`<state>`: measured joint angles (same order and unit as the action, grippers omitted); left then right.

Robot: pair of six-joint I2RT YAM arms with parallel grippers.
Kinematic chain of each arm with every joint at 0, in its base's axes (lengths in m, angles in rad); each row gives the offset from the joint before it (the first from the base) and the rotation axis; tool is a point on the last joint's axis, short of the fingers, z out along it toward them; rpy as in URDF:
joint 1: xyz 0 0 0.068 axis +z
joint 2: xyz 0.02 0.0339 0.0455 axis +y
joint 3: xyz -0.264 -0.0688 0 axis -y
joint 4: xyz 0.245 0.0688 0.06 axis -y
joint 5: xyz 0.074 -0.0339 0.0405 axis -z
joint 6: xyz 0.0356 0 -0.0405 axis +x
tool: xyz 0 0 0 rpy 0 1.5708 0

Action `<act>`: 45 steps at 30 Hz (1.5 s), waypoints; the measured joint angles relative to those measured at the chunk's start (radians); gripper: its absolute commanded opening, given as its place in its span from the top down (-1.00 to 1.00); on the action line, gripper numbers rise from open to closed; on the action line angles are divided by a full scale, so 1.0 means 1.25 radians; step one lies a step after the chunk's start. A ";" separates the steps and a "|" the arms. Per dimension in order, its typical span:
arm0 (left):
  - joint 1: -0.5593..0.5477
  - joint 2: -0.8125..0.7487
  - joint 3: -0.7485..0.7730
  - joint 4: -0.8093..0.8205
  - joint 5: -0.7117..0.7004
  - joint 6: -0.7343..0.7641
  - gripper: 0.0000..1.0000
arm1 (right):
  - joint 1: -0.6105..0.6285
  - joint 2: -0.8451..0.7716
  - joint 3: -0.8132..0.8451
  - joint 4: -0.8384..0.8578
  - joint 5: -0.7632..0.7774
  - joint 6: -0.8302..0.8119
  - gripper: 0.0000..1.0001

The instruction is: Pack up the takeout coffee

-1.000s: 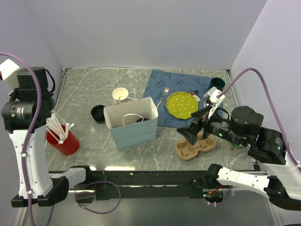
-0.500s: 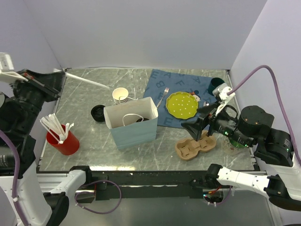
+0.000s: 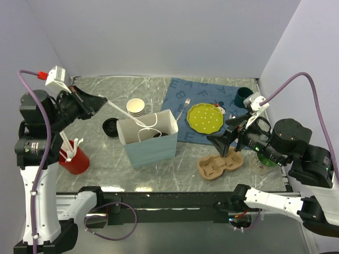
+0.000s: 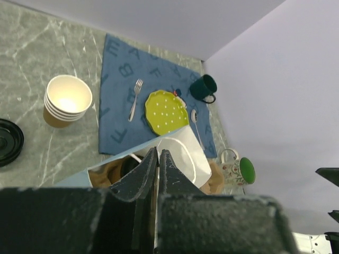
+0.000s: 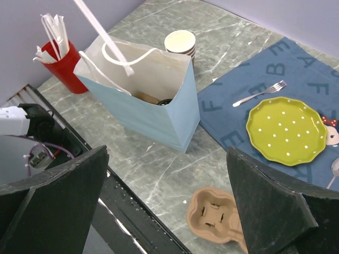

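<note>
The takeout coffee stands inside the light blue paper bag (image 3: 151, 148); only its black lid (image 3: 158, 134) and a little brown show over the bag's rim. It also shows in the right wrist view (image 5: 164, 101) and the left wrist view (image 4: 126, 166). My left gripper (image 3: 99, 100) is shut on a long white straw (image 3: 124, 112), held up left of the bag, with the straw slanting down to the bag's mouth. In the left wrist view the jaws (image 4: 158, 152) are pressed together. My right gripper (image 3: 225, 140) is open and empty above the brown cup carrier (image 3: 220, 164).
A red cup of straws (image 3: 74, 159) stands front left. A loose black lid (image 3: 110, 127) and a stack of cream cups (image 3: 135, 107) lie behind the bag. A blue placemat (image 3: 180, 98) holds a yellow-green plate (image 3: 205, 117), a fork (image 3: 183, 108) and a dark green mug (image 3: 243, 95).
My left arm has swung in from the far left with the straw, and the straw's tip now reaches the bag's mouth. My right gripper stays open, barely shifted.
</note>
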<state>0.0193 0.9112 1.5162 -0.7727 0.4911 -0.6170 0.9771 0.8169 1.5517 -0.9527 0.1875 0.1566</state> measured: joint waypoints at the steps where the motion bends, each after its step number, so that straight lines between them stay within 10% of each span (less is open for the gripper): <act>1: 0.000 -0.002 -0.012 0.000 0.004 0.000 0.98 | 0.000 -0.001 0.000 0.000 0.002 0.002 -1.00; 45: 0.000 -0.060 0.193 -0.121 -0.107 0.122 0.98 | 0.000 0.036 0.000 0.013 -0.024 0.050 -1.00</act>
<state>0.0193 0.8368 1.7576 -0.9234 0.3569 -0.4648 0.9771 0.8616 1.5520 -0.9363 0.1574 0.2192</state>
